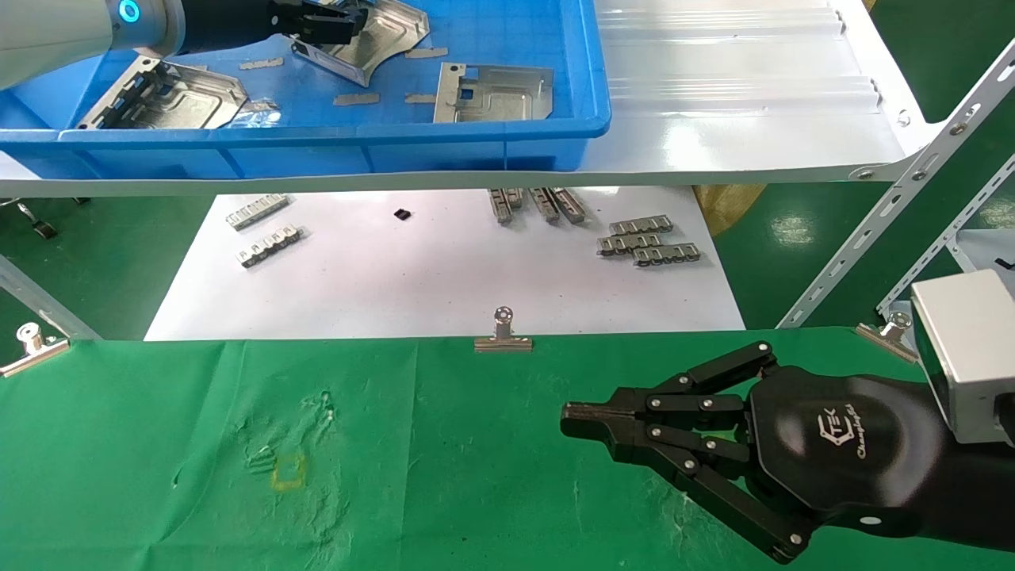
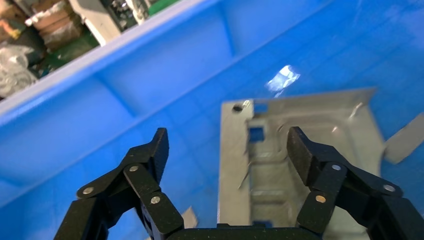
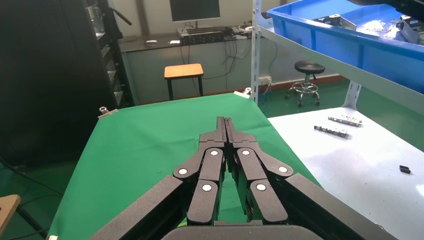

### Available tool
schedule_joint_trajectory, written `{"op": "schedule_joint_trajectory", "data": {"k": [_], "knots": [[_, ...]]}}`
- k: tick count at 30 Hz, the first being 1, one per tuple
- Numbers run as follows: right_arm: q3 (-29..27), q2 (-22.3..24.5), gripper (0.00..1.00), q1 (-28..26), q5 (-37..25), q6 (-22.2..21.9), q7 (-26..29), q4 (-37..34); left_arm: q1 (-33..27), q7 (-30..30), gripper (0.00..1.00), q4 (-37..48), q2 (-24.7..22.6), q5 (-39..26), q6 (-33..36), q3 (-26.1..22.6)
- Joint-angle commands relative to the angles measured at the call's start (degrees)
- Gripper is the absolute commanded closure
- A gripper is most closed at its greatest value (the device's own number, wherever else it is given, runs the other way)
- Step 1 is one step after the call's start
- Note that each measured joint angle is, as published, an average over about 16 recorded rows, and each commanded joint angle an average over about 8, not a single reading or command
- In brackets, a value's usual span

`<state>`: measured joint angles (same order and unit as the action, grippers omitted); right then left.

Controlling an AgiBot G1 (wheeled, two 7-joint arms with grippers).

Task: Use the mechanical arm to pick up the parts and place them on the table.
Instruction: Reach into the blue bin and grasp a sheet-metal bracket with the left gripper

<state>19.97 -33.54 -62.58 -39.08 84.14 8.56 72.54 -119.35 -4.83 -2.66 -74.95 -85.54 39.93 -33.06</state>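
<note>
Three silvery parts lie in the blue bin [image 1: 476, 147]: one at the left [image 1: 170, 99], one at the right [image 1: 492, 93], one [image 1: 388, 36] under my left gripper [image 1: 333, 24]. That gripper is open inside the bin. In the left wrist view its fingers [image 2: 155, 150] stand wide apart above a part [image 2: 320, 115] and hold nothing. My right gripper [image 1: 575, 424] is shut and empty, high over the green table [image 1: 396, 460]. It also shows in the right wrist view [image 3: 225, 122], over the table [image 3: 145, 140].
The bin stands on a glossy white shelf [image 1: 753, 119]. Below it, a white sheet [image 1: 444, 277] holds small slotted strips [image 1: 646, 242]. Binder clips [image 1: 503, 333] grip the table's far edge. Slanted metal shelf struts [image 1: 896, 190] stand at the right.
</note>
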Motion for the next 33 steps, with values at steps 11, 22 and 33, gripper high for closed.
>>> {"op": "schedule_joint_trajectory", "data": {"k": [11,22,33], "knots": [[0.0,0.0,1.0,0.0,0.0,0.0,0.0,0.0,-0.7,-1.8,1.0,2.5,-0.6,-0.3,-0.5,-0.2],[0.0,0.0,0.02,0.0,0.0,0.0,0.0,0.0,-0.7,-2.4,1.0,2.6,0.0,-0.3,0.3,-0.2],[0.0,0.0,0.0,0.0,0.0,0.0,0.0,0.0,-1.9,-0.4,1.0,0.2,2.7,2.1,6.8,1.4]]}}
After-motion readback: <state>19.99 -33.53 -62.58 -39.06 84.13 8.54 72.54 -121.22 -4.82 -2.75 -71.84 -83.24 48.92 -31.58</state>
